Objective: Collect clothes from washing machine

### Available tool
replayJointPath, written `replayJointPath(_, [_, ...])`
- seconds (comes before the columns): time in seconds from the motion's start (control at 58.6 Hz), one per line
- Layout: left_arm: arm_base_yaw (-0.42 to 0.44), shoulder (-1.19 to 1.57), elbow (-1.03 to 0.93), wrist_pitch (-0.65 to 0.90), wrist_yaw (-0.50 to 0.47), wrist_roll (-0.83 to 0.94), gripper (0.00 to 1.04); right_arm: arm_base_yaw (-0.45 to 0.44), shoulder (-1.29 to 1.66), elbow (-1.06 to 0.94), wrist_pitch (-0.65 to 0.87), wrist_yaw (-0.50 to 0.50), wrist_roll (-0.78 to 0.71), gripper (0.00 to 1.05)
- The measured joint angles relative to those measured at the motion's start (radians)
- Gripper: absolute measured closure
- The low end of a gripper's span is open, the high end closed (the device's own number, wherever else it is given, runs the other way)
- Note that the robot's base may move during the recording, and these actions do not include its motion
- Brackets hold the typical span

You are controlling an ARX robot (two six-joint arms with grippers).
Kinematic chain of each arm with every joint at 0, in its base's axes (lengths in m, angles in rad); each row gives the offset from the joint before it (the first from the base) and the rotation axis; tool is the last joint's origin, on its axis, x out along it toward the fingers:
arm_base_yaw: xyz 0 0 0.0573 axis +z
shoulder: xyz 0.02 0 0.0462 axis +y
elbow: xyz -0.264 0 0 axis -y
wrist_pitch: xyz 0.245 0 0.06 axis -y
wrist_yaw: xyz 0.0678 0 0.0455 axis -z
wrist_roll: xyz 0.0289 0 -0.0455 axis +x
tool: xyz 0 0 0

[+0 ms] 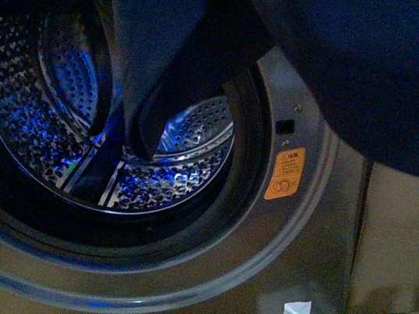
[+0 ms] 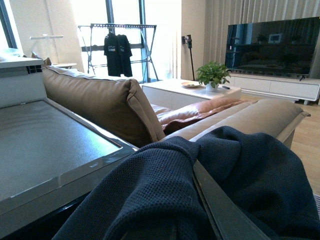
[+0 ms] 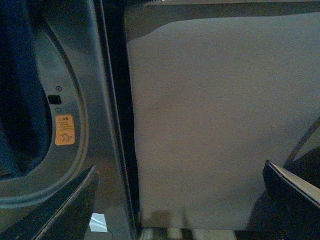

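Note:
The dark grey washing machine (image 1: 312, 213) fills the front view, its porthole open on the shiny perforated drum (image 1: 37, 112), which is lit blue. Dark navy clothes (image 1: 367, 46) hang close to the camera at the upper right, and a dark fold (image 1: 169, 44) hangs before the drum. In the left wrist view my left gripper (image 2: 175, 170) is shut on the navy knit clothes (image 2: 145, 200), which drape over it, with one finger (image 2: 225, 210) showing. My right gripper (image 3: 180, 200) is open and empty, facing the gap between the machine (image 3: 95, 100) and the beige unit.
A beige flat-fronted unit (image 3: 210, 115) stands right of the machine, also in the front view (image 1: 413, 253). The machine's flat top (image 2: 50, 140) lies to the left of my left gripper. A brown sofa (image 2: 100, 105), a white table and a TV stand lie beyond. A striped edge (image 3: 170, 234) shows below the unit.

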Motion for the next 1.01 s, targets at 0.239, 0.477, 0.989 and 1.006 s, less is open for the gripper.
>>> replayJointPath(0.239, [0.0, 0.001, 0.002, -0.001, 0.001, 0.0, 0.99, -0.275, 0.164, 0.002, 0.352, -0.776, 0.4, 0.07])
replayJointPath(0.477, [0.0, 0.001, 0.004, -0.001, -0.001, 0.0, 0.99, -0.449, 0.369, 0.148, 0.779, -1.006, 0.771, 0.07])
replayJointPath(0.989, [0.0, 0.002, 0.004, -0.002, -0.001, 0.0, 0.99, -0.142, 0.867, 0.615, 0.75, -0.802, 0.403, 0.07])
replayJointPath(1.006, [0.0, 0.002, 0.004, -0.002, -0.001, -0.001, 0.99, -0.137, 0.877, 0.62, 0.749, -0.801, 0.399, 0.07])
